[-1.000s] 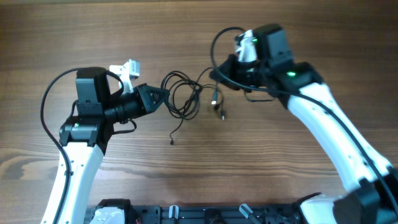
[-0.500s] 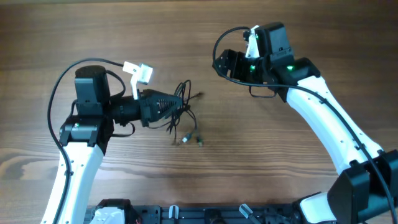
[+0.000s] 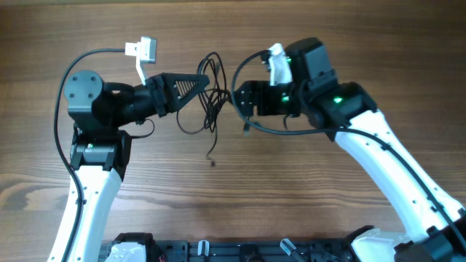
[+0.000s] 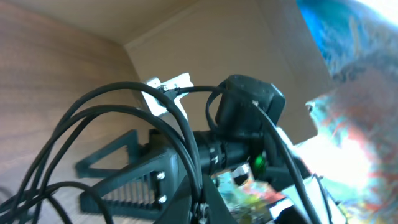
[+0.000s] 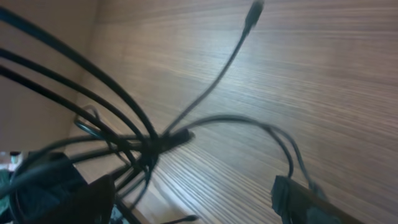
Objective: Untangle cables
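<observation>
Brown wood-grain table (image 3: 328, 211); cables (image 3: 215, 102) bunched over middle

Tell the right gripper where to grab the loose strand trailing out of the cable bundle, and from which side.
Grip the loose strand just above its plug end, coming from the right side. It runs alone, clear of the cables bunched at the left gripper, so the open right gripper likely catches nothing else there.

light: even, bright | wrist views: blurred | overhead: sharp
</observation>
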Controlling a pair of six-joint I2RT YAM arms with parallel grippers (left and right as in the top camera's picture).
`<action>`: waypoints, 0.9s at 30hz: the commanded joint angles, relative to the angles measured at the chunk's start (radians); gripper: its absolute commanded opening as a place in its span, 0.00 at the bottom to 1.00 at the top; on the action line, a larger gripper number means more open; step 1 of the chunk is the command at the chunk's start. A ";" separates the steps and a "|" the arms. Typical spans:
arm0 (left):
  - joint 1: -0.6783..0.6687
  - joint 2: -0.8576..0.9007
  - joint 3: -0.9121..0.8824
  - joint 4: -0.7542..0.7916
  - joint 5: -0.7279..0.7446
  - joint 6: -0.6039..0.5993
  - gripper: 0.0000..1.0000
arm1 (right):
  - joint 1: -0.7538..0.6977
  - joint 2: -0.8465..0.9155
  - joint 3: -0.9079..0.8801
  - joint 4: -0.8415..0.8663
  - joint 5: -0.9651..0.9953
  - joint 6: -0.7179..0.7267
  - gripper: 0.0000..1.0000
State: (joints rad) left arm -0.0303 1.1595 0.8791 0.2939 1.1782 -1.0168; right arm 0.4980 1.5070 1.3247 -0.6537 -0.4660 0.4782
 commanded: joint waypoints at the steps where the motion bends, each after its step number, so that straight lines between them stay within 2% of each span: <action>1: 0.006 0.002 0.011 0.010 -0.013 -0.096 0.04 | 0.035 0.090 0.005 0.036 0.120 0.094 0.81; 6: 0.006 0.002 0.011 0.009 -0.013 -0.119 0.04 | 0.058 0.189 0.005 0.137 0.068 0.130 0.79; 14: 0.006 0.002 0.011 0.010 -0.020 -0.162 0.04 | 0.062 0.255 0.005 0.388 0.043 0.310 0.78; 20: 0.006 0.002 0.011 0.010 -0.020 -0.171 0.04 | 0.079 0.305 0.005 0.543 -0.098 0.367 0.75; 27: 0.006 0.002 0.011 0.010 -0.024 -0.197 0.04 | 0.106 0.340 0.005 0.658 -0.010 0.404 0.74</action>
State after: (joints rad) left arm -0.0296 1.1606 0.8791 0.2966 1.1496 -1.1816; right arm 0.5816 1.7988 1.3239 -0.0170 -0.5163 0.8612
